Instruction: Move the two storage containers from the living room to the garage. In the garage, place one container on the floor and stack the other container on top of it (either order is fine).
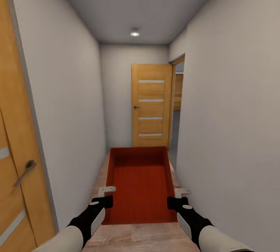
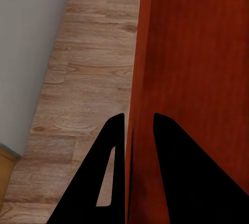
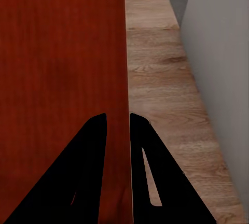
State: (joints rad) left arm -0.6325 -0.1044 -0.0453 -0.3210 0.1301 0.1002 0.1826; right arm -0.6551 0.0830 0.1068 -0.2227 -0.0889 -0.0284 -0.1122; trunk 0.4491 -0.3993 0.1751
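One orange-red storage container [image 1: 142, 184], lidless and ribbed inside, hangs level in front of me above a light wood-plank floor [image 1: 136, 238] in a narrow hallway. My left gripper [image 1: 105, 201] is shut on its left wall, one finger inside and one outside, and the left wrist view shows this gripper [image 2: 139, 116] on the container [image 2: 197, 68]. My right gripper [image 1: 175, 202] pinches the right wall the same way, as the right wrist view shows at the gripper [image 3: 118, 115] and container [image 3: 62, 53]. The second container, the living room and the garage are out of view.
Plain walls stand close on both sides. An open wooden door [image 1: 151, 104] stands against the hallway's end wall, with an open doorway [image 1: 178, 100] beside it on the right. Another wooden door [image 1: 15, 159] with a lever handle [image 1: 25, 171] is near my left.
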